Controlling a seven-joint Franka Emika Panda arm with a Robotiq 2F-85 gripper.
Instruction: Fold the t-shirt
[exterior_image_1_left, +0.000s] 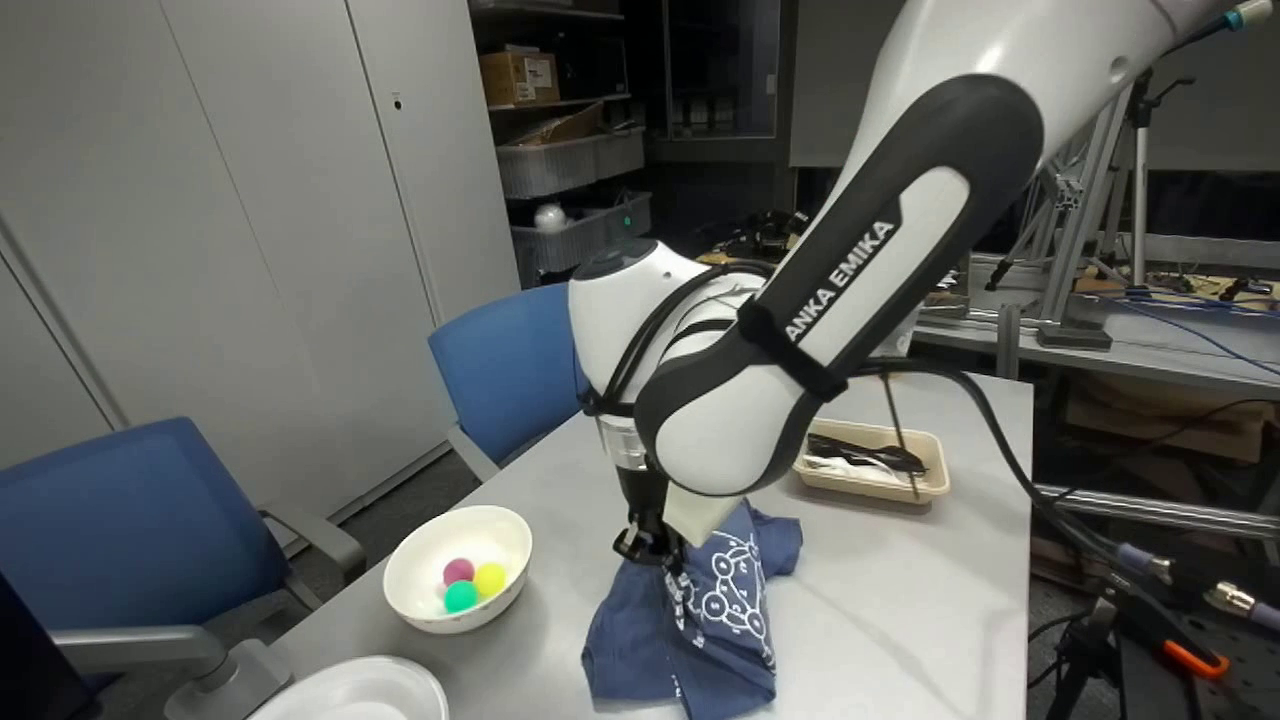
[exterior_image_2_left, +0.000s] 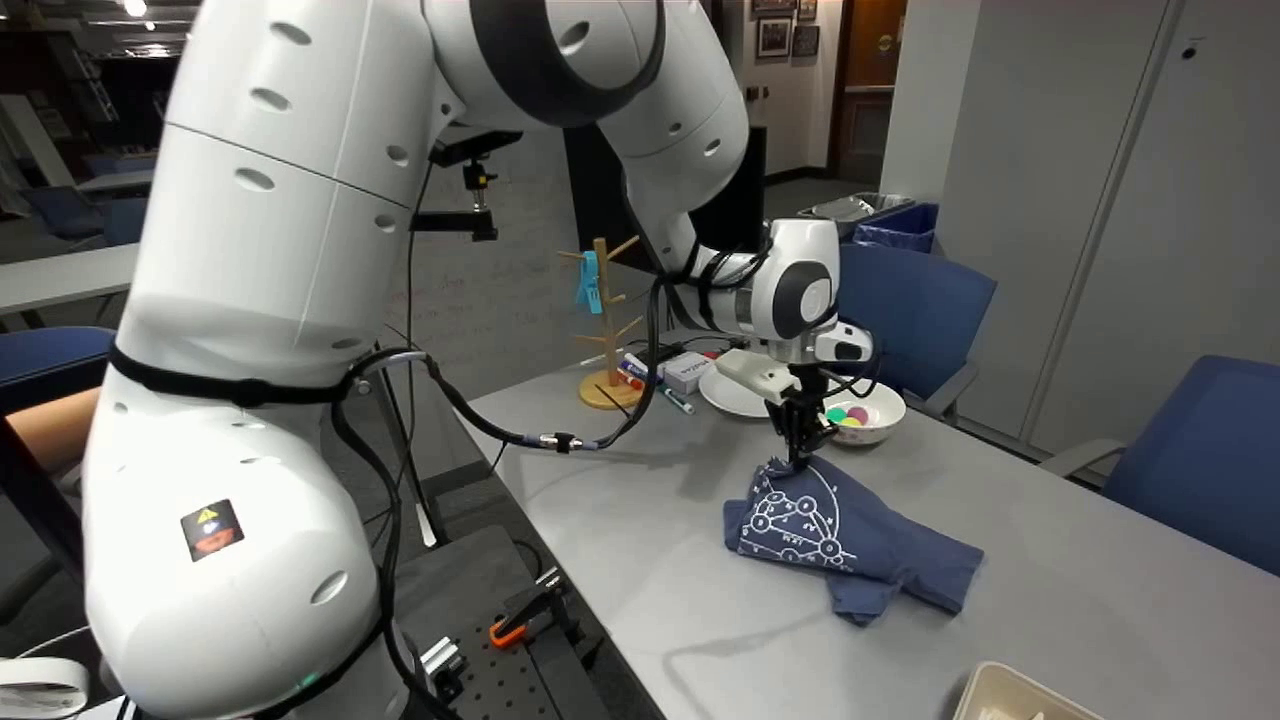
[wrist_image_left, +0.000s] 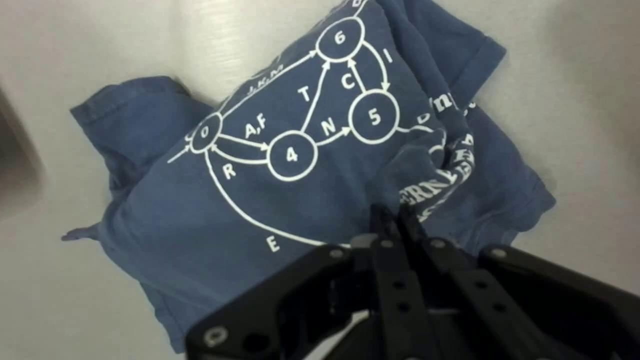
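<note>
The t-shirt (exterior_image_1_left: 725, 650) is dark navy-blue cloth with a white line-drawn print. It lies bunched and crumpled on the table, and also shows in an exterior view (exterior_image_2_left: 880, 540) and the wrist view (wrist_image_left: 200, 210). In the wrist view its print faces up, and small white lettering runs along creases near the fingertips. My gripper (wrist_image_left: 395, 215) is closed on a pinched fold of the cloth beside the lettering. In both exterior views the gripper (exterior_image_1_left: 678, 572) points down onto the shirt, its fingertips (exterior_image_2_left: 797, 460) at a raised peak of cloth. The cloth between the fingers is partly hidden.
A white bowl (exterior_image_1_left: 415, 560) with three coloured balls and a white plate (exterior_image_1_left: 380, 680) stand beside the shirt. A beige tray (exterior_image_1_left: 870, 490) with black items is on the opposite side. A wooden peg stand (exterior_image_2_left: 605, 330), small box (exterior_image_2_left: 688, 372) and markers are farther along the table.
</note>
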